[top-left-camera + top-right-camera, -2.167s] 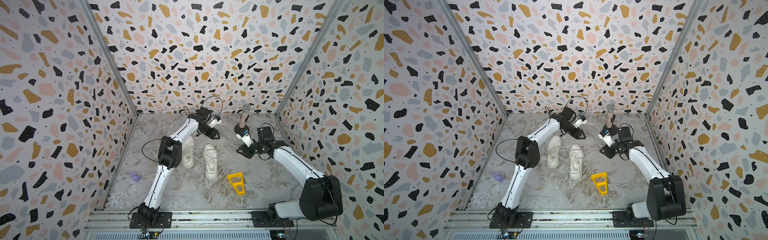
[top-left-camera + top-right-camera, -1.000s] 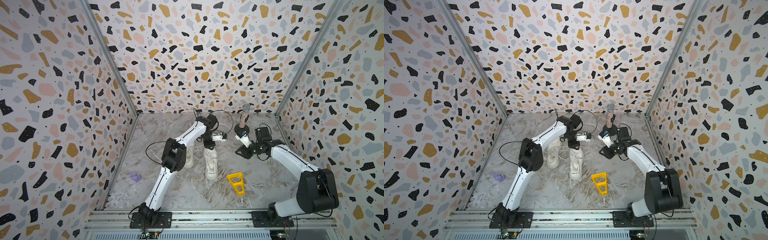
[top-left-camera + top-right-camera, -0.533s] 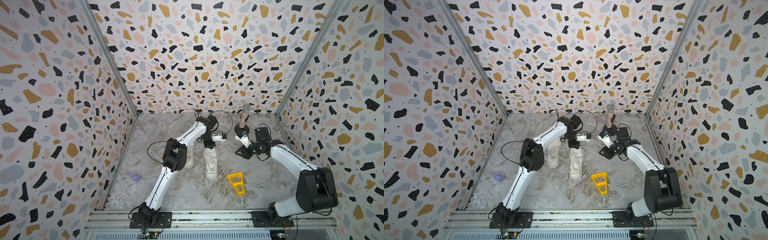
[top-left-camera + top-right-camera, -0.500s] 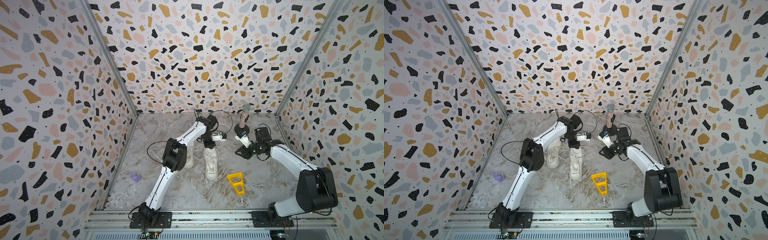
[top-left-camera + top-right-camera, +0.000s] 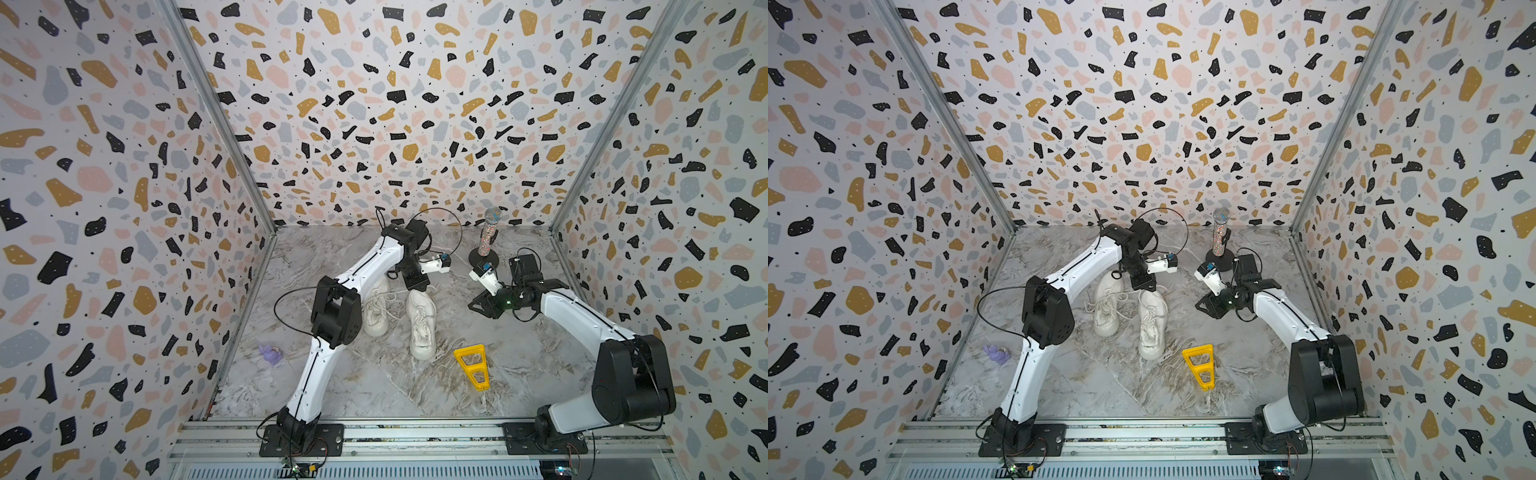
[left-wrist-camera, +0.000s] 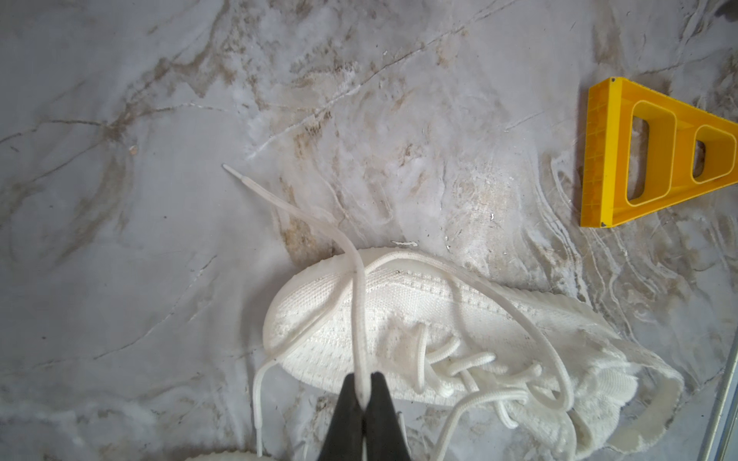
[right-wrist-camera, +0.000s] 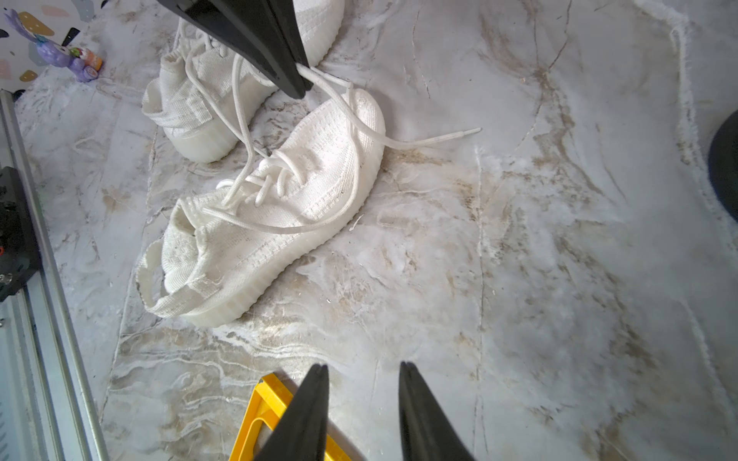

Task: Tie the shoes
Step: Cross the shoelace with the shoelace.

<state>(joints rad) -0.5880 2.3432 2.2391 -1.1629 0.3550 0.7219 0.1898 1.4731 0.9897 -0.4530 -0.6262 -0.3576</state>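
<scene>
two white sneakers (image 5: 422, 324) sit side by side between the arms. left gripper (image 6: 362, 393) pinches one lace (image 6: 357, 303) beside the toe; right gripper (image 7: 363, 379) part-open, empty. risk: thin lace slips out under pull, or the sneaker drags.

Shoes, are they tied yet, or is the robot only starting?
Only starting. Nothing looks done: both shoes have loose laces and no bow that shows. In hand: the left gripper is shut on one lace that runs over a shoe's toe. The right gripper is open and empty. Left to do: crossing, looping and knotting, on both shoes.
</scene>
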